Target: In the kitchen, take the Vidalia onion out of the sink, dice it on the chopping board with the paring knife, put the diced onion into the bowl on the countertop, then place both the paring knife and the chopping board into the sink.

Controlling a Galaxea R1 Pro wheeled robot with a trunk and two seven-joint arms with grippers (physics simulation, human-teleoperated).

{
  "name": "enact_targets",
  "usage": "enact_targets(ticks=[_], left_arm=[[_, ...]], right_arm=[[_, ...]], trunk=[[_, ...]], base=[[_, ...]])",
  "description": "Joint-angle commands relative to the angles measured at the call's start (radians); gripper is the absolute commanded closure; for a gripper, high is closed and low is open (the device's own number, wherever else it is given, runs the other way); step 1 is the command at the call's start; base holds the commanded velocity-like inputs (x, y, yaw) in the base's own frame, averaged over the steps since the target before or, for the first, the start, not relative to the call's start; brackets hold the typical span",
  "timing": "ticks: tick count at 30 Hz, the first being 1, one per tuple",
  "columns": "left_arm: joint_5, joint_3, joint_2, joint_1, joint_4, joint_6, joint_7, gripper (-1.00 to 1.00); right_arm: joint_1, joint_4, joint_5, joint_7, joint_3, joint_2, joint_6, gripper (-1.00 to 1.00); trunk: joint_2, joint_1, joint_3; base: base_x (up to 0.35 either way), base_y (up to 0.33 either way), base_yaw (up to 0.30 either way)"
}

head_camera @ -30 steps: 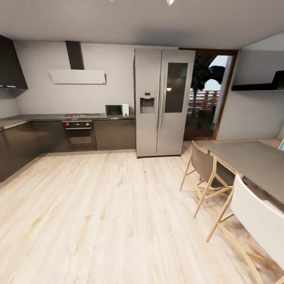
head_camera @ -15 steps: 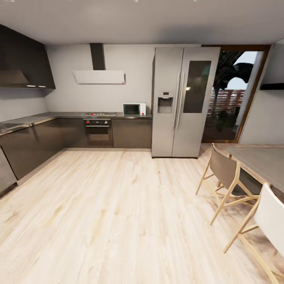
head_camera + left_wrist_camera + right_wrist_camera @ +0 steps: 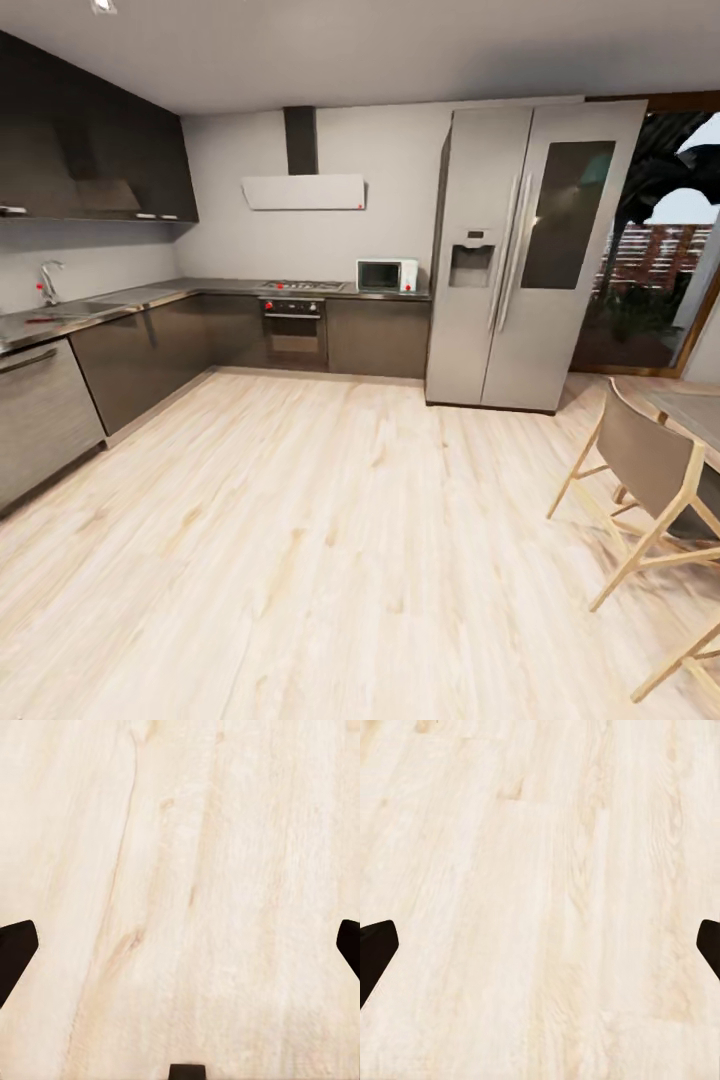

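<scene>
I stand on a pale wood floor (image 3: 330, 540) in a kitchen, looking across the room. Along the wall on my left runs a grey bench (image 3: 120, 305) over dark cabinets (image 3: 140, 360). Set into it near the far left is the sink (image 3: 70, 312), a dull metal basin with a curved tap (image 3: 48, 280) and a red knob. A thin red streak lies on the bench just beside the sink; it may be the knife, but it is too small to tell. I cannot make out the onion, board or bowl from here.

On the back wall sits a hob (image 3: 300, 287) above an oven (image 3: 293, 330) with red dials, under a white hood (image 3: 303, 191). A small white microwave (image 3: 387, 275) stands on the bench beside a tall steel fridge (image 3: 530, 260). To the right of the fridge a glass door (image 3: 655, 250) opens on greenery. A wood-legged chair (image 3: 650, 480) stands at my right, next to a table edge.

My left claw (image 3: 180, 945) hangs over bare floorboards, its dark fingertips (image 3: 15, 949) spread wide apart with nothing between them. My right claw (image 3: 540, 945) also hangs above the floor, fingertips (image 3: 375, 945) spread wide and holding nothing.
</scene>
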Motion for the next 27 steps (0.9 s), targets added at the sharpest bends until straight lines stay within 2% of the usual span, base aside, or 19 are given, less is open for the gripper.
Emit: enact_targets(ticks=[1, 27], left_arm=[[0.001, 0.001, 0.0, 0.001, -0.001, -0.001, 0.0, -1.0], [0.001, 0.001, 0.0, 0.001, -0.001, -0.001, 0.0, -1.0]], right_arm=[[-0.001, 0.001, 0.0, 0.0, 0.0, 0.0, -0.003, -1.0], [-0.001, 0.001, 0.0, 0.0, 0.0, 0.001, -0.004, -1.0]], trunk=[[0.0, 0.001, -0.001], [0.0, 0.001, -0.016]], base=[[0.305, 0.0, 0.282], [0.318, 0.0, 0.282]])
